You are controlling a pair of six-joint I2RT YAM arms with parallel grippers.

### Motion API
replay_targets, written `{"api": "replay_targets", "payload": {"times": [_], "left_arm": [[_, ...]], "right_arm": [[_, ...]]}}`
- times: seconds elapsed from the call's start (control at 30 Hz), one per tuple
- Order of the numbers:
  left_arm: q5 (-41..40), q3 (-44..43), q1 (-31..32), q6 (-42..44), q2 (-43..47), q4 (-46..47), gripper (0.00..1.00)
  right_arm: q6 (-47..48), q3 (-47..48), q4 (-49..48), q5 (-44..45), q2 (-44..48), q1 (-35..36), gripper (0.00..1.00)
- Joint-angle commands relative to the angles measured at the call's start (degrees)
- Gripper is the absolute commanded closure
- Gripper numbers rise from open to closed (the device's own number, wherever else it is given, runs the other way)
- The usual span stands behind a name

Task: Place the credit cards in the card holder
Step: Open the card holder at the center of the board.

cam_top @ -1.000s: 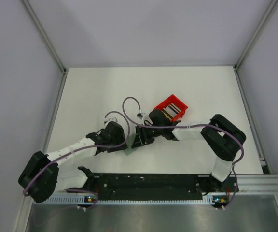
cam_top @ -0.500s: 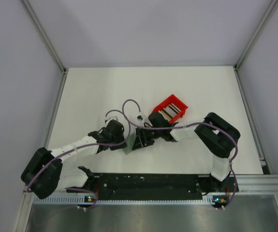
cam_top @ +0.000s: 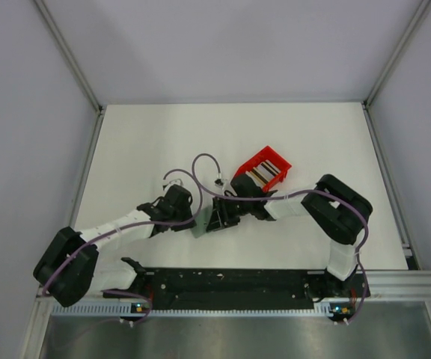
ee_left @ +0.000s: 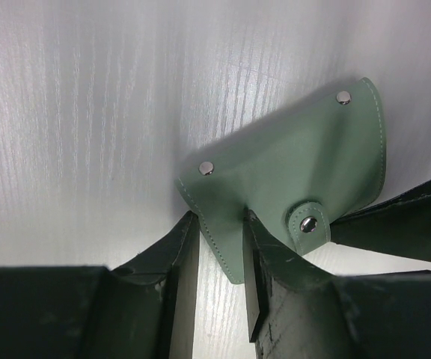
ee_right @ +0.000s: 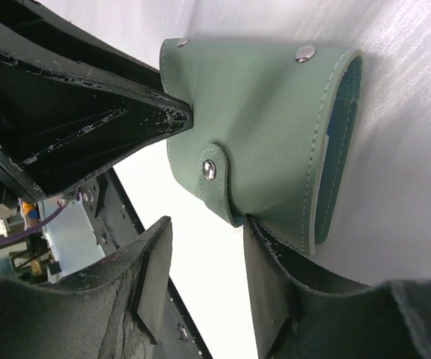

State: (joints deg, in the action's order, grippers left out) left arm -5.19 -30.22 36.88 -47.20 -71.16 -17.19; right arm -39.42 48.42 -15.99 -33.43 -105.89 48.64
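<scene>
Though folded, card holder [ee_left: 290,172] corner between fingers [ee_left: 172,262] of left hand [ee_left: 219,243].

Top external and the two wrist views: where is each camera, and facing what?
Top external: above, behind the arm bases, looking down at the white table; the left arm and right arm show.
Left wrist: on the left arm, looking along the left gripper at the grey-green folding leather card holder.
Right wrist: on the right arm, along the right gripper at the holder.
Shared: all show the holder.
</scene>
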Motion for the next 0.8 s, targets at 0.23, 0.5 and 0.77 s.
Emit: {"api": "replay_targets", "payload": {"times": [0.23,0.5,0.77], "left_arm": [[4.3,3.1,0.8,-0.5,-3.4,0.6,1.00],[4.3,3.1,0.7,-0.6,-3.0,0.4,1.00],[3.9,3.0,0.7,-1.5,-2.9,0.3,1.00]], "right_arm": [[0.7,-1.7,-3.8,11.0,7.4,0.7,0.56],[-0.5,0.2,-1.8,11.1,5.4,0.7,0.55],[-3.5,-2.7,-3.0,9.6,2.2,0.8,0.57]]}}
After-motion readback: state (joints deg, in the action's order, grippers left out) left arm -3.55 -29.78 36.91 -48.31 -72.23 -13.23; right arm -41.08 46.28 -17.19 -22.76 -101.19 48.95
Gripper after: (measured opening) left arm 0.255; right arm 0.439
